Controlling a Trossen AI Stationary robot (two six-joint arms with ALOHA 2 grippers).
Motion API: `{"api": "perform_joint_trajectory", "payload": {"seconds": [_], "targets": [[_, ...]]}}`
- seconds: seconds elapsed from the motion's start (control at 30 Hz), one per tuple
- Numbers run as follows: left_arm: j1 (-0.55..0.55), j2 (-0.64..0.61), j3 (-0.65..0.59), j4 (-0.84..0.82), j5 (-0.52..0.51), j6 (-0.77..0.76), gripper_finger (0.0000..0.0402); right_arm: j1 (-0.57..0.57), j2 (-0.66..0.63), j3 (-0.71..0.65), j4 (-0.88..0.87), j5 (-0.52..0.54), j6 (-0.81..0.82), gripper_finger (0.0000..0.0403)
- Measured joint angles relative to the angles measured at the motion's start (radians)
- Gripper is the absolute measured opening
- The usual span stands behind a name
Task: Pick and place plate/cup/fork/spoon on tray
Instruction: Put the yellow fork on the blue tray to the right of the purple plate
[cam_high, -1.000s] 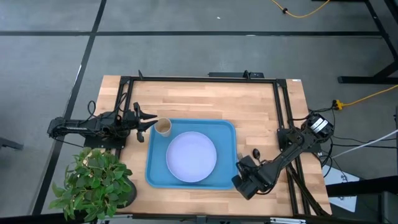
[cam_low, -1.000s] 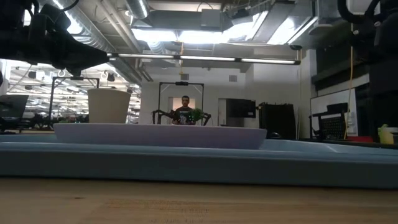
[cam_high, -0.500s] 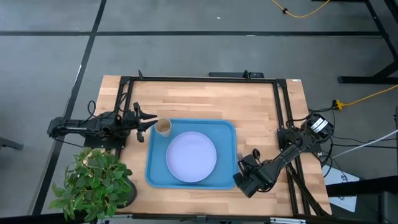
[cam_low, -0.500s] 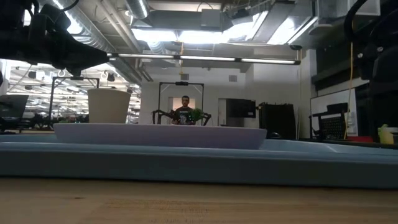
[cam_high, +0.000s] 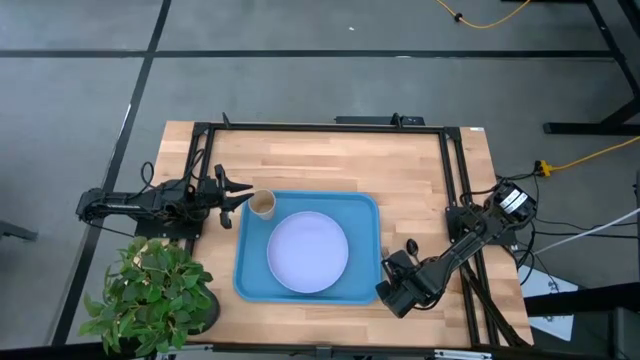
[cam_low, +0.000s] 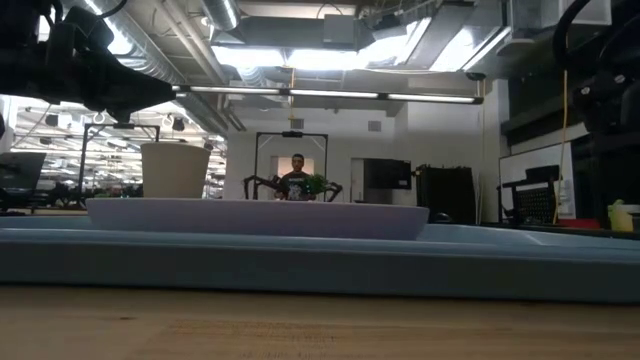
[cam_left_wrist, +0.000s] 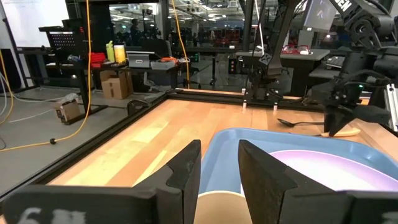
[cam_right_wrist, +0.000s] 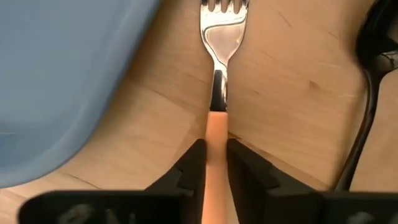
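The blue tray (cam_high: 245, 280) lies mid-table with the lavender plate (cam_high: 307, 252) on it and the tan cup (cam_high: 262, 205) upright in its far left corner. My left gripper (cam_high: 243, 197) is open at the tray's left side, level, with the cup's rim (cam_left_wrist: 217, 208) just below and between its fingers (cam_left_wrist: 219, 168). The orange-handled fork (cam_right_wrist: 217, 62) lies on the table beside the tray's right rim, tines toward the far edge. My right gripper (cam_right_wrist: 215, 163) is shut on its handle. The dark spoon (cam_right_wrist: 372, 74) lies to the fork's right. My right gripper pinches the fork's orange handle (cam_right_wrist: 215, 134) between its two fingers, a short way behind the metal neck. The fingers point almost straight down, one on each side of the handle. The fork's tines (cam_right_wrist: 222, 5) lie on the wood.
A potted plant (cam_high: 150, 295) stands at the near left corner. Black frame rails (cam_high: 455, 170) run along the table's far and right sides. The spoon's bowl (cam_high: 410, 246) sits close to my right arm. A person stands far off in the room (cam_low: 297, 175).
My right gripper has moved a little to the right and down. My left arm, the cup and the plate have stayed still.
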Motion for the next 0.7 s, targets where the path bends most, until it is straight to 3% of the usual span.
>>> {"api": "perform_joint_trajectory", "payload": {"seconds": [0.47, 0.7], "targets": [[0.0, 0.0, 0.0, 0.0, 0.0, 0.0, 0.0101, 0.0, -0.003, 0.002, -0.003, 0.002, 0.004, 0.0004], [0.0, 0.0, 0.0, 0.0, 0.0, 0.0, 0.0101, -0.002, -0.003, 0.003, 0.005, -0.022, 0.003, 0.0026]]}}
